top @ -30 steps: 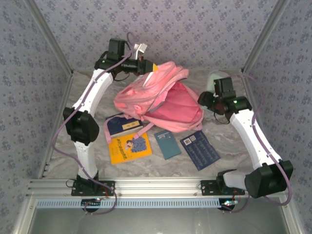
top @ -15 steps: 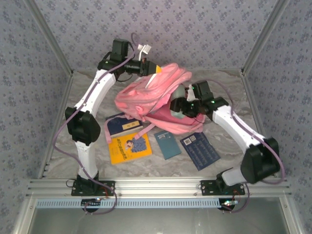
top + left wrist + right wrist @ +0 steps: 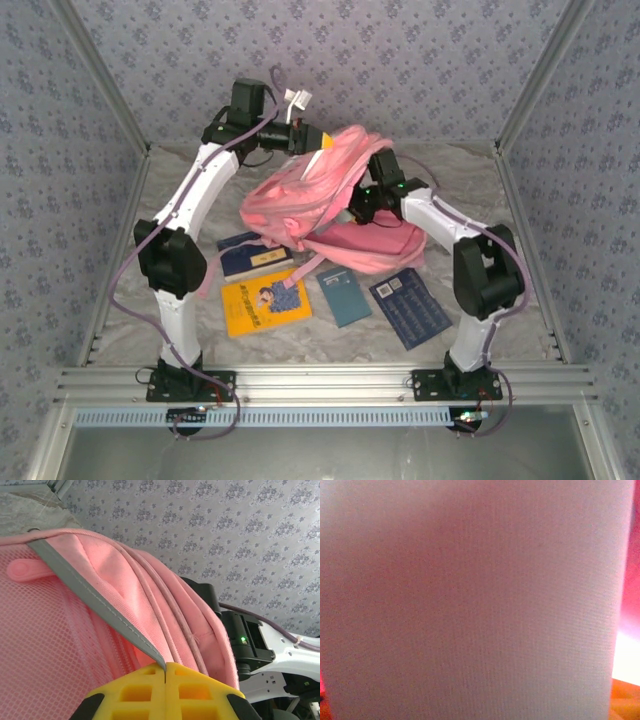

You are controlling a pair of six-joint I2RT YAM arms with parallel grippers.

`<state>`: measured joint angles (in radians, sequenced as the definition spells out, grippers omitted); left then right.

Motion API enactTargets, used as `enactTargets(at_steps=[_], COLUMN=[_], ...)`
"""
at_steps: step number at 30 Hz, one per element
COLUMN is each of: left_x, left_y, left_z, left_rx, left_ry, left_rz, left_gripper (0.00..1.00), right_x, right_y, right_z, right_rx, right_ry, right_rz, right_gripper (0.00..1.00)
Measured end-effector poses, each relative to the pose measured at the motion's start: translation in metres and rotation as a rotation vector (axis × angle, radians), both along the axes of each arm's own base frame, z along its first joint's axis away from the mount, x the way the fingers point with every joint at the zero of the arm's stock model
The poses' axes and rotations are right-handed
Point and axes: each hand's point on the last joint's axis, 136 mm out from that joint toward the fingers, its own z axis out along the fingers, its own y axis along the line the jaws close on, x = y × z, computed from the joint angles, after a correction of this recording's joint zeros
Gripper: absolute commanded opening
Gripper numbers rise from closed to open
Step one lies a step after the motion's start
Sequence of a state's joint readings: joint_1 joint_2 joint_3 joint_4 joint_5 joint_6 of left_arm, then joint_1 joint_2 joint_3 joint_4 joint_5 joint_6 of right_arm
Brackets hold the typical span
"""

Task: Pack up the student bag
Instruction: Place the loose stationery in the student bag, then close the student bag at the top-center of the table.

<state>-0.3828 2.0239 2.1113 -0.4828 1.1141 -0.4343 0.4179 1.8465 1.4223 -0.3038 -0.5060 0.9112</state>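
Top view: the bag is lying mid-table, with its top hanging from the left gripper. The right gripper is sitting in the bag's mouth, and four books are lying just in front. Loading looks to be in hand. The next move probably calls for leaving the load inside, clearing the mouth and fetching a book.

Left wrist: the yellow fingers are pressing together, pinching the bag's grey stripe.

Right wrist: a pale surface is sitting against the lens, with pink showing beside it. Those jaws are standing more than half open, but I cannot tell whether they are gripping anything.
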Motion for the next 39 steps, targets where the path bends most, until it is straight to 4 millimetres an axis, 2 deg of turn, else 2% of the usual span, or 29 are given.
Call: enactTargets(at_steps=[1,4,6,12,16,19,23,27,29,31,33,36,39], left_x=[0.001,0.002,0.002,0.007,0.013,0.017,0.025,0.047,0.061,0.075,0.085,0.098,0.112], left_y=[0.000,0.000,0.000,0.007,0.014,0.019,0.027,0.046,0.060,0.075,0.088,0.100,0.105], left_z=[0.001,0.002,0.002,-0.003,-0.011,-0.013,-0.014,-0.011,-0.009,-0.005,-0.004,-0.001,0.001], left_rx=[-0.003,-0.004,-0.004,-0.006,-0.009,-0.010,-0.006,-0.023,-0.041,-0.053,-0.055,-0.060,-0.066], left_ry=[-0.007,-0.016,-0.017,-0.013,0.001,0.011,0.027,0.039,0.048,0.050,0.050,0.059,0.060], left_rz=[0.001,0.004,0.004,0.013,0.023,0.037,0.088,0.195,0.257,0.321,0.369,0.434,0.471], left_gripper=[0.00,0.00,0.00,0.00,0.00,0.00,0.00,0.00,0.00,0.00,0.00,0.00,0.00], right_x=[0.009,0.033,0.041,0.032,0.013,0.000,-0.017,-0.034,-0.041,-0.051,-0.060,-0.075,-0.090], right_y=[0.003,0.011,0.014,0.008,-0.007,-0.019,-0.038,-0.064,-0.076,-0.085,-0.092,-0.101,-0.112], right_z=[0.000,-0.003,-0.005,-0.016,-0.010,0.013,0.068,0.117,0.127,0.127,0.118,0.091,0.056], right_rx=[0.002,-0.004,-0.017,-0.103,-0.164,-0.194,-0.213,-0.237,-0.260,-0.290,-0.324,-0.382,-0.444], right_ry=[0.001,-0.005,-0.011,-0.011,-0.039,-0.120,-0.290,-0.439,-0.481,-0.500,-0.494,-0.427,-0.335], right_rz=[-0.009,-0.030,-0.035,-0.022,0.000,0.020,0.024,-0.013,-0.034,-0.036,-0.029,-0.002,0.023], right_gripper=[0.99,1.00,1.00,1.00,1.00,0.99,0.96,0.97,0.98,0.99,0.98,0.98,0.97])
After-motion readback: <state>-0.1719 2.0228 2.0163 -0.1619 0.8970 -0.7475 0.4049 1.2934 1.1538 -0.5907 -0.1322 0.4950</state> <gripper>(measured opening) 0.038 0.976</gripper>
